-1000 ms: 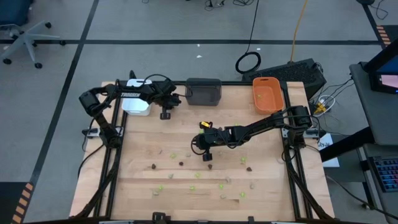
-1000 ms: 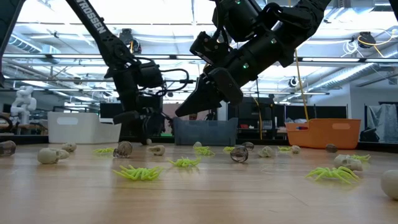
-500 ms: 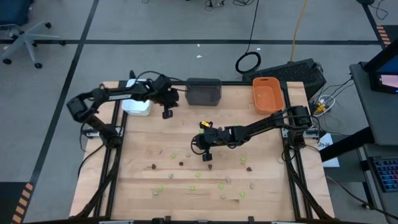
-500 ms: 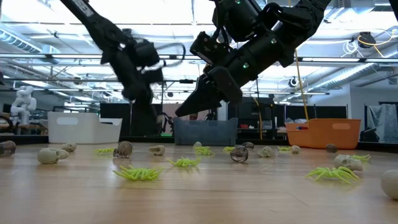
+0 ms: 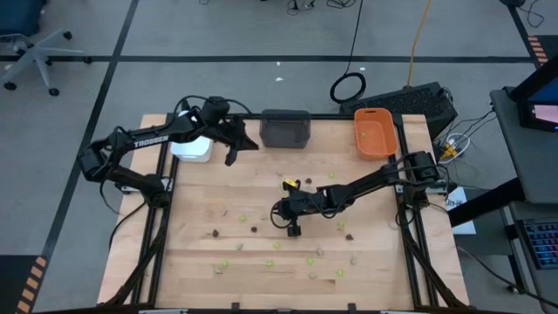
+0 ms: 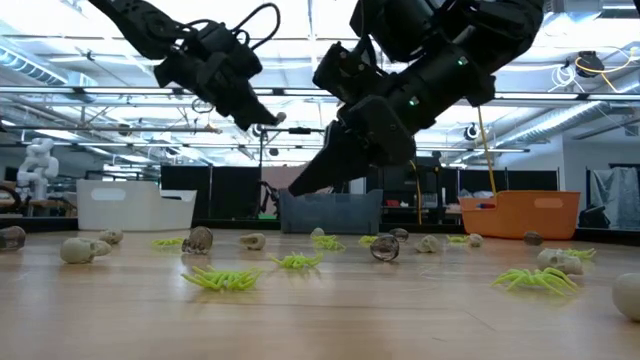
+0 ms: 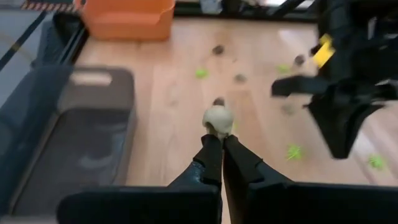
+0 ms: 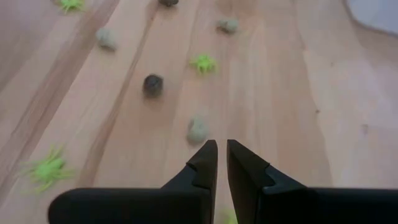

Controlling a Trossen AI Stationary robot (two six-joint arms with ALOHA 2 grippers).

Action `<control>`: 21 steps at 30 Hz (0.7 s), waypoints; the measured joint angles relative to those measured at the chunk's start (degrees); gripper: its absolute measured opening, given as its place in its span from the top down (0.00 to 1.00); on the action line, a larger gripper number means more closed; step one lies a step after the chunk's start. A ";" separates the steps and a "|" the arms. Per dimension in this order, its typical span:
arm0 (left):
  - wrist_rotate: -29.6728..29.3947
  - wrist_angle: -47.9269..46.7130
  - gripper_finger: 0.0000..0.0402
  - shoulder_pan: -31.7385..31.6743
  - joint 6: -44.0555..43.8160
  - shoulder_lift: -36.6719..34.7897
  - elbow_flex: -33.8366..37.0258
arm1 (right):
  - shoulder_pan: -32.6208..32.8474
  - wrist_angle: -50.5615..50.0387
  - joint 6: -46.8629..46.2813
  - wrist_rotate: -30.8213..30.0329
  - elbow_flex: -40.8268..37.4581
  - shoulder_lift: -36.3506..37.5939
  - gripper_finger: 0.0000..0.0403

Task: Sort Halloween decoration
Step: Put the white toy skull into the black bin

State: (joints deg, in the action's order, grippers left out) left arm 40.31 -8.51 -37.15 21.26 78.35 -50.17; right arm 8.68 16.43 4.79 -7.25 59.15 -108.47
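The left gripper, clamping a beige skull, hangs beside the dark grey tray at the bench's far edge.

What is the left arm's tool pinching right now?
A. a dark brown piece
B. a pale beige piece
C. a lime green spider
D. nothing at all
B: in the left wrist view the left tool has its fingers shut on a small pale beige piece, held above the table beside the grey tray.
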 joint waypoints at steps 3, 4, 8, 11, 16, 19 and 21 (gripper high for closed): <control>1.91 1.14 1.00 0.00 -0.78 0.00 0.00 | 0.88 -0.11 -0.50 -0.07 -0.10 0.00 0.94; 2.30 1.63 1.00 -0.03 -1.51 0.00 0.00 | 1.20 0.00 -0.65 -0.11 -0.10 0.00 0.94; 3.97 3.04 1.00 -0.35 -3.35 0.00 0.00 | 2.24 -0.20 -0.67 -0.09 -0.10 0.00 0.94; 4.07 3.70 1.00 -0.33 -3.02 0.00 0.00 | 2.56 -0.16 -0.69 -0.12 -0.10 -0.01 0.94; 3.65 4.19 1.00 -0.33 -1.62 0.00 0.00 | 2.69 -0.25 -1.08 -0.15 -0.10 0.00 0.94; -0.88 5.28 1.00 -0.33 0.30 0.00 0.00 | 2.69 -0.48 -1.08 -0.15 -0.10 0.00 0.94; -5.87 8.53 1.00 -0.33 0.70 0.61 0.00 | 2.69 -0.48 -1.07 -0.15 -0.08 0.00 0.94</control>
State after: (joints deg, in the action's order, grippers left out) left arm 34.43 0.02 -37.47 21.96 78.96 -50.17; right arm 11.38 15.95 3.72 -7.40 59.07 -108.47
